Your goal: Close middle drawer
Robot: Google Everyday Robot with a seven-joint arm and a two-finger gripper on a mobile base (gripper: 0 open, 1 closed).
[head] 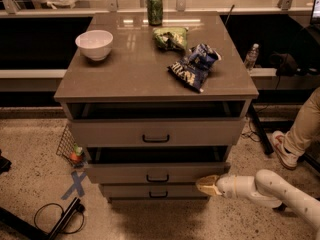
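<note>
The middle drawer (157,173) is the second of three in the grey-beige cabinet. Its low flat front with a small dark bar handle (157,178) stands only slightly out, with a dark gap above it. My gripper (204,185), pale with tan tips, is at the right end of that drawer front, touching or almost touching it. The white arm (265,190) comes in from the lower right.
The top drawer (156,132) stands a little open. The lowest drawer (158,192) is nearly in. On the cabinet top sit a white bowl (94,44), a green can (154,8) and chip bags (194,66). A person's leg and shoe (292,141) are at right. A cable (55,218) lies on the floor.
</note>
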